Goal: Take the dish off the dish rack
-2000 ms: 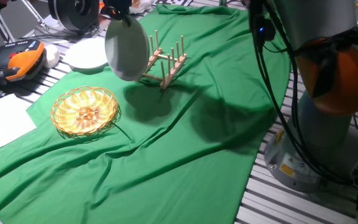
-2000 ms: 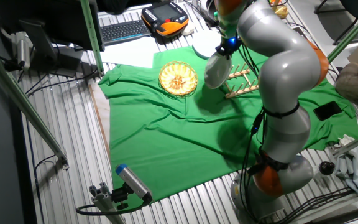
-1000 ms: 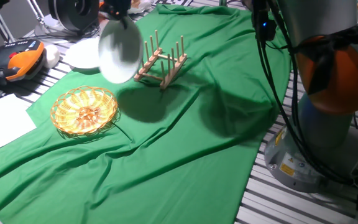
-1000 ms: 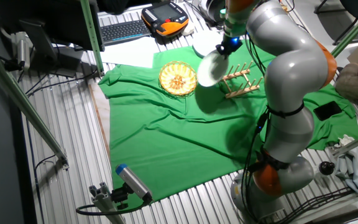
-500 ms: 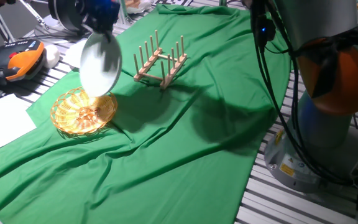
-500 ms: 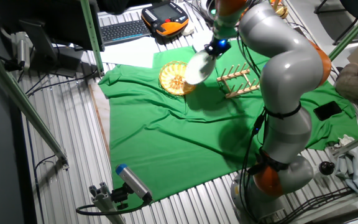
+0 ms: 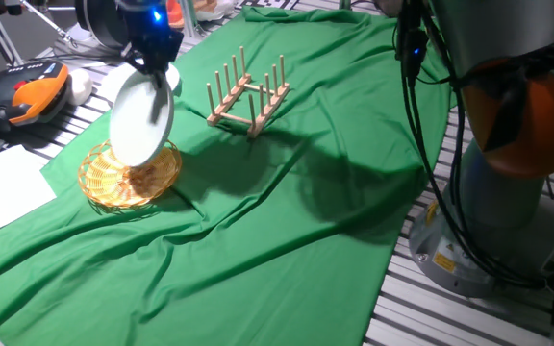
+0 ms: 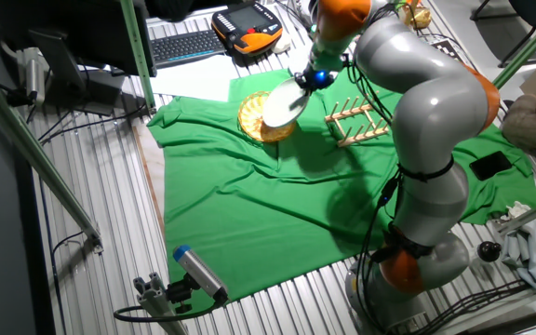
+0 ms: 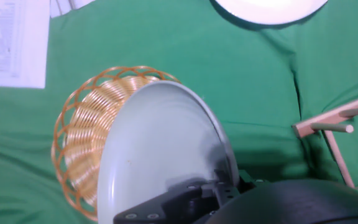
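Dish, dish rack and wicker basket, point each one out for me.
dish [image 7: 140, 120], one fixed view, centre of its face
dish rack [image 7: 248, 96], one fixed view, among the pegs
wicker basket [image 9: 82, 146], hand view, woven inside

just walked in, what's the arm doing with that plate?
The KUKA arm's gripper is shut on the rim of a white dish, holding it tilted in the air above the wicker basket. The wooden dish rack stands empty on the green cloth, off to the side. So the dish is off the rack but not set down. A second white plate lies beyond the basket.
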Available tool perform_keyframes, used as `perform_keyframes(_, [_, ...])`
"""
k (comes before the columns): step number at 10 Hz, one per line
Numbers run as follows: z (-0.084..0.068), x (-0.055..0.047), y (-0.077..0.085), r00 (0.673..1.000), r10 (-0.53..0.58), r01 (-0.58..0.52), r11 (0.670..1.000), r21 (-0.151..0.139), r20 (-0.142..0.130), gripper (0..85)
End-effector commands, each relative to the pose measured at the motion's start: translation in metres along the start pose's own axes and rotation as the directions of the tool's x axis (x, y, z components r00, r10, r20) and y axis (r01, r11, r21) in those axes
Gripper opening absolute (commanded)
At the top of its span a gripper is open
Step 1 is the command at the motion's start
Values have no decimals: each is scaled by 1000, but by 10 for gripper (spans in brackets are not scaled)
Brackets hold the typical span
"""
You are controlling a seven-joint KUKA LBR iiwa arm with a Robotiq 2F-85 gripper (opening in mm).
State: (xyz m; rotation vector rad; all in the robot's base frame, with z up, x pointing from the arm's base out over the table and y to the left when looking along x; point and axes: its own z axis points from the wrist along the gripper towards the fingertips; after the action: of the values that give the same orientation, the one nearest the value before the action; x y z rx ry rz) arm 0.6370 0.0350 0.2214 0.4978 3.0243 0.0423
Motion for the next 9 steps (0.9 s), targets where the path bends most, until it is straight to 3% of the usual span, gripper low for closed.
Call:
perform_keyframes(1, [4,-1,0,1000,-5,4,1000,18,15,0])
perform_keyframes(3, [9,-1,1,1000,-6,6,1000,19,19,0])
perform_keyframes(7, [36,10,9,998,15,-15,1000,-1,65,0])
perform_keyframes(9, [39,11,9,998,17,-16,1000,-18,66,0])
